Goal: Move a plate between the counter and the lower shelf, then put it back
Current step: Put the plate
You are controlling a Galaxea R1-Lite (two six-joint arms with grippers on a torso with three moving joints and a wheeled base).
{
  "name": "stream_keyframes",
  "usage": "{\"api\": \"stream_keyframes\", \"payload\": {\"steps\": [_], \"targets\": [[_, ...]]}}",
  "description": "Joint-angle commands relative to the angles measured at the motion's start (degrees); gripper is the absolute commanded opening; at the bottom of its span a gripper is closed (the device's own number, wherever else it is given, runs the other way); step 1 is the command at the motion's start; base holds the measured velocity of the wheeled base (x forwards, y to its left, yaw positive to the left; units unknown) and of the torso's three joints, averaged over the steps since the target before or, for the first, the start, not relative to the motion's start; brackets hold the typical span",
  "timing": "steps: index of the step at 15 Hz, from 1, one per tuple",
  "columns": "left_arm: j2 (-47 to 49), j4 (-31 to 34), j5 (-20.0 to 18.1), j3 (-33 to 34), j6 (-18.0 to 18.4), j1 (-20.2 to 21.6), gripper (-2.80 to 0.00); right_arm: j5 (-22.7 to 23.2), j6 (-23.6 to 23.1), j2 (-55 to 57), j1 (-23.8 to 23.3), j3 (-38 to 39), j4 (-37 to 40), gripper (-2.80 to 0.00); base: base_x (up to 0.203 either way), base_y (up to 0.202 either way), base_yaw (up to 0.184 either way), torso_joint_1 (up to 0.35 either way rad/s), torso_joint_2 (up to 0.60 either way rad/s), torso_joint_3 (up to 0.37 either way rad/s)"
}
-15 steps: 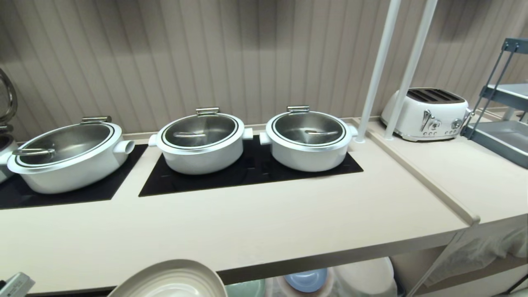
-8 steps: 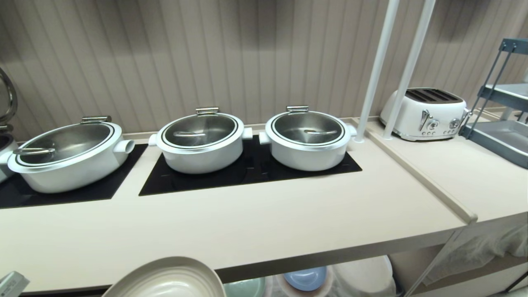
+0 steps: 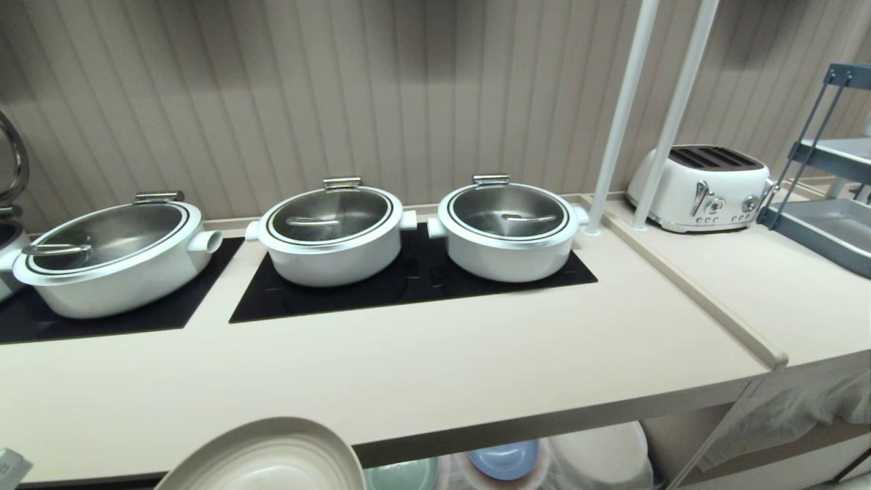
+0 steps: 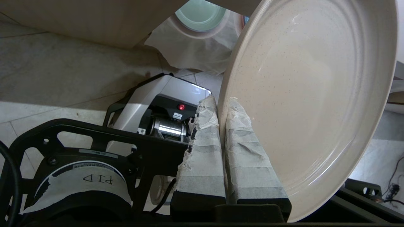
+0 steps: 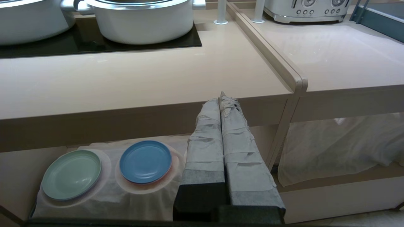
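Below the counter (image 3: 408, 381), the left end effector (image 4: 222, 104) grips the plate (image 4: 309, 94).

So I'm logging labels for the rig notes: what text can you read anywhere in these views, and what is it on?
"PID": on a white tape label on the left wrist mount, seen upside down.
Small white sticker under the red light: too small to read.
Toaster dials: no legible markings.
Pots, plates and counter: no text.

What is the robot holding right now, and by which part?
The left gripper holds the cream plate by its rim, fingers pinching the edge. The right gripper holds nothing.
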Motion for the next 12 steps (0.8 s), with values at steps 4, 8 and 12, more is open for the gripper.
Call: {"api": "stream_keyframes", "payload": {"steps": [4,8,12], "targets": [[-2.9,4.4,1.2,0.1,-0.4,0.3,-2.8,0.0,0.0,0.0,0.0,0.0,0.0,-2.8,0.0,0.0,0.0,0.0,0.0,0.0],[-2.5,7.4,1.8,-2.0,-0.6,0.4,-2.8,0.0,-0.1,0.0,0.0,0.0,0.1,-2.8,0.0,0.0,0.0,0.0,0.0,0.0],[1.4,7.9,1.3,-4.7,-0.7,0.4,-2.8,0.0,0.0,0.0,0.0,0.0,0.0,-2.8,0.0,0.0,0.0,0.0,0.0,0.0]]}}
